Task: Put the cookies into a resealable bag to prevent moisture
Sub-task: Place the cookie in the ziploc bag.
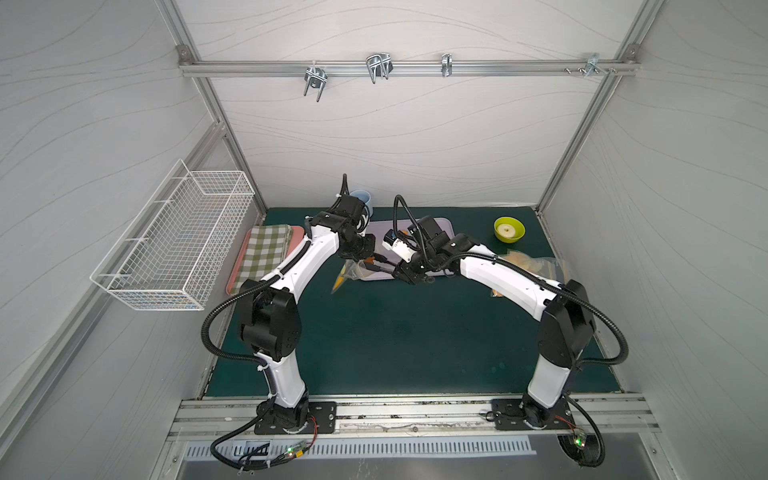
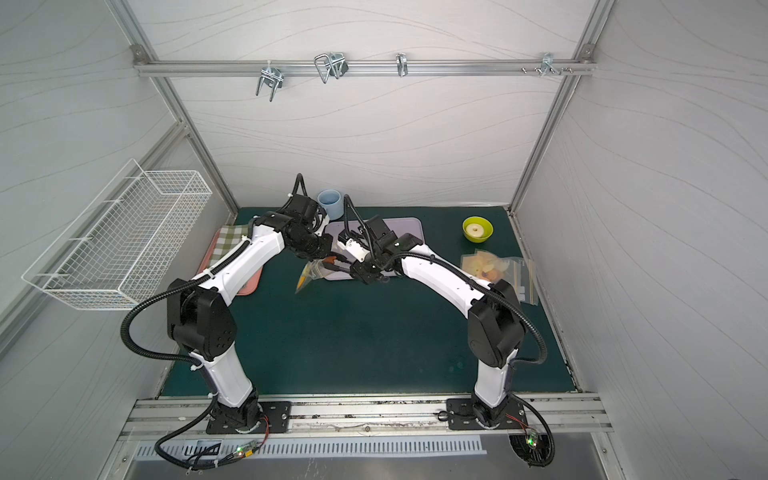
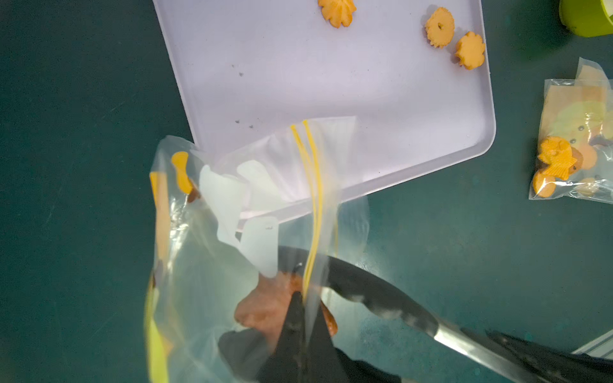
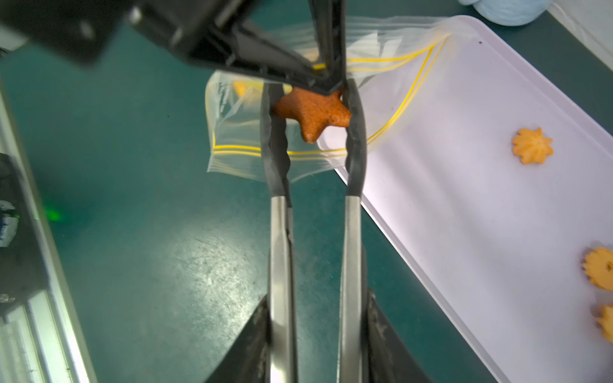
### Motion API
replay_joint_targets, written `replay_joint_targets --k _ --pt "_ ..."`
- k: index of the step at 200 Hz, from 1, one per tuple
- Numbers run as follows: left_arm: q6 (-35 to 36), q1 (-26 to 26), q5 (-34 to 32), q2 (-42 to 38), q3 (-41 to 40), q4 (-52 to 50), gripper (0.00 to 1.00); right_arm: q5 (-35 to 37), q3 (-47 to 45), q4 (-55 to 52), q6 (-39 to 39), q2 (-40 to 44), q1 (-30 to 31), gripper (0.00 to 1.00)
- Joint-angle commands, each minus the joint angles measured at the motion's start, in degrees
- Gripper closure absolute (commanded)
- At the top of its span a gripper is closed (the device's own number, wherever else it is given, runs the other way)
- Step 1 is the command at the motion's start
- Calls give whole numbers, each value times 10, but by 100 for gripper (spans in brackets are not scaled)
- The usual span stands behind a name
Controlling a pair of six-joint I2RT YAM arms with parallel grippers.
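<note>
The clear resealable bag (image 3: pixel 212 265) with yellow zip lines hangs over the near corner of the pale lilac tray (image 3: pixel 298 66). My left gripper (image 3: pixel 303 298) is shut on the bag's rim and holds its mouth up. My right gripper (image 4: pixel 316 305) is shut on metal tongs (image 4: pixel 280 248). Their black tips hold a brown-orange star cookie (image 4: pixel 311 112) at the bag's mouth (image 4: pixel 238 132). An orange cookie (image 3: pixel 181 172) lies inside the bag. Three orange cookies (image 3: pixel 439 28) rest on the tray. In both top views the grippers (image 1: pixel 376 258) meet at the tray's front edge.
A second clear bag (image 1: pixel 528 266) with cookies lies on the green mat at the right. A green bowl (image 1: pixel 509 229) stands behind it, and a blue cup (image 1: pixel 361 199) behind the tray. A checked cloth (image 1: pixel 266 253) lies at the left, below a wire basket (image 1: pixel 174 237).
</note>
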State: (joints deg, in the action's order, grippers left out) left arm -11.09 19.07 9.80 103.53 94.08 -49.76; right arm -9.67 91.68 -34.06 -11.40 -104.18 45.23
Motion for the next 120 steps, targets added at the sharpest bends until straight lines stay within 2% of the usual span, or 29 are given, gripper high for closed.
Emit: replay_joint_targets --k 1,18,44,84,120 --pt "9 3 11 -2 7 0 100 -32 35 16 7 -31 -3 52" --pt "9 3 9 -2 7 0 100 -26 40 12 7 -41 -3 44" --pt "8 3 3 0 8 0 100 -23 25 24 11 -27 -3 40" --pt "3 2 -23 3 10 -5 100 -4 -14 32 15 25 -7 41" --pt "-10 -2 -50 12 18 -16 100 37 -112 53 50 142 -8 42"
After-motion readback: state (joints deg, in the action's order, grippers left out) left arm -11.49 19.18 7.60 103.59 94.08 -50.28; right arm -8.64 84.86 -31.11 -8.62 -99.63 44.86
